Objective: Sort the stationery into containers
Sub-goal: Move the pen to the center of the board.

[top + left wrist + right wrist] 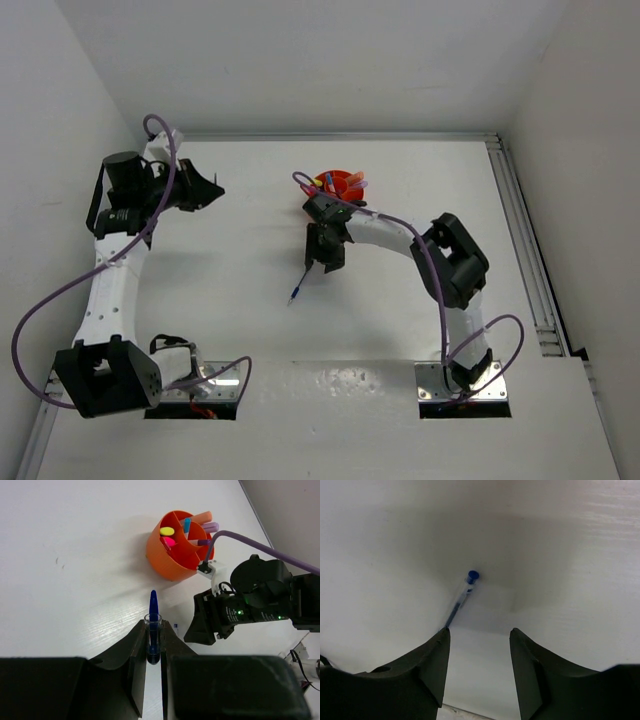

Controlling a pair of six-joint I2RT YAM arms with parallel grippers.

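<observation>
The left pincer (152,628) is squeezed tight on a blue pen (153,607). The pen sticks out past the fingertips with its pointed blue cap facing away from the camera.

The right pincer (479,632) has its two fingers wide apart and holds nothing. It hangs low over the white table (230,270). A second blue pen (461,596) lies flat on the table just in front of the gap. It is a bit tilted, and its round blue end points away from the fingers.

From above, the right pincer sits between this pen and the orange tub (164,556). The tub stands on the table, a little way behind the pincer. Inside its sections are a yellow cap (167,531), a pink cap (169,542), an orange marker (202,517) and a lilac marker (210,527).
</observation>
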